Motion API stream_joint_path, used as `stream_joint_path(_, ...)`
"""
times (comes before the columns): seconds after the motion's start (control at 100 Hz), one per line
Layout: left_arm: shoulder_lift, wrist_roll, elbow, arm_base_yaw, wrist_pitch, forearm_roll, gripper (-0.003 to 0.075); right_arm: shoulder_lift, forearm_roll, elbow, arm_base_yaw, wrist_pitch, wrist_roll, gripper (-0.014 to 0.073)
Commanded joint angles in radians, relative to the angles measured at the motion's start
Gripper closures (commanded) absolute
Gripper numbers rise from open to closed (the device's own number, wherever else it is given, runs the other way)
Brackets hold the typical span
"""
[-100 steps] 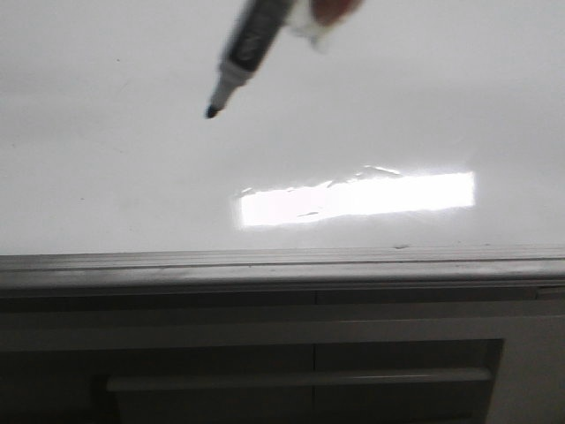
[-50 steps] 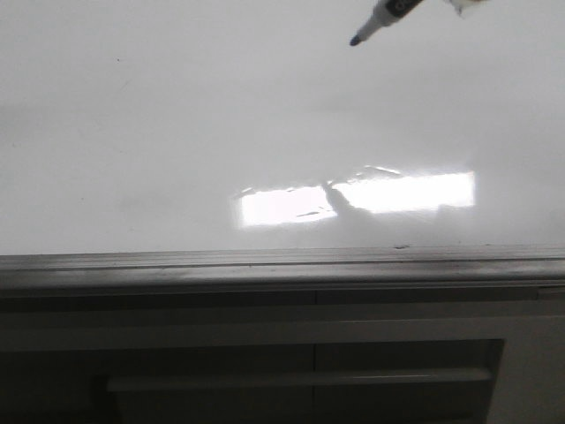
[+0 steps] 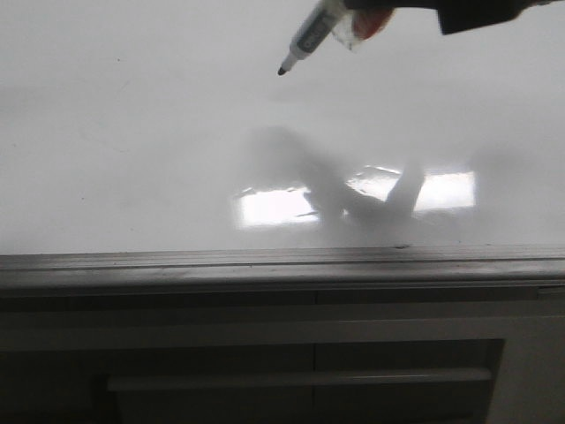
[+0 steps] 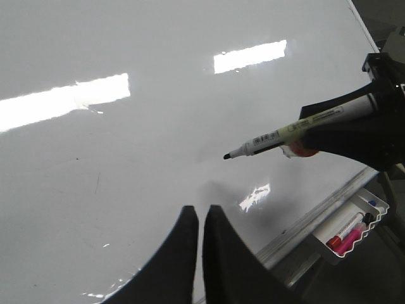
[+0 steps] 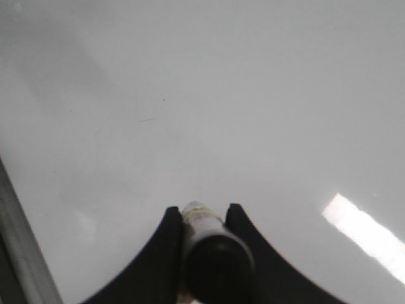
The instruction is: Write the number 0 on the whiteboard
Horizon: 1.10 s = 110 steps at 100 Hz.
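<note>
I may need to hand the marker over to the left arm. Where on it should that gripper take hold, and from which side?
Judging by its pose, grip the bare barrel of the marker, between the nib and the right gripper. It juts out tilted above the whiteboard, so the left gripper should come from the nib side, fingers across the barrel.

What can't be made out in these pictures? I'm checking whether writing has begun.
- Black tip of the white-barrelled marker: whether it touches the glossy white whiteboard cannot be told in the front or left wrist views.
- Marker tip, right wrist view: hidden behind the marker's own body between the right gripper fingers.
- Right gripper, front view: cut off by the top edge.
- Pens in the small tray, left wrist view: too small to identify.
</note>
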Motion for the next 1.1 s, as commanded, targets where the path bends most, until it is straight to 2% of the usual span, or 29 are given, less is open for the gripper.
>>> stream_joint_path(0.0, 0.0, -0.011, -0.028, -0.002, -0.058, -0.022, 0.074, 0.011, -0.004, -0.046, -0.031, -0.116, -0.018, 0.0641)
stream_joint_path(0.19, 0.0, -0.011, -0.028, -0.002, -0.058, -0.022, 0.074, 0.036, 0.002, -0.048, -0.082, -0.133, -0.018, 0.0641)
stream_joint_path(0.54, 0.0, -0.011, -0.028, -0.002, -0.067, -0.022, 0.074, 0.129, 0.029, -0.05, -0.088, -0.125, -0.018, 0.0641)
stream_joint_path(0.8, 0.0, -0.011, -0.028, -0.002, -0.08, -0.022, 0.074, 0.127, 0.039, -0.05, -0.088, 0.003, -0.008, 0.0641)
stream_joint_path(1.09, 0.0, -0.011, -0.028, -0.002, -0.09, -0.022, 0.074, 0.127, 0.088, -0.05, -0.085, 0.053, 0.004, 0.0643)
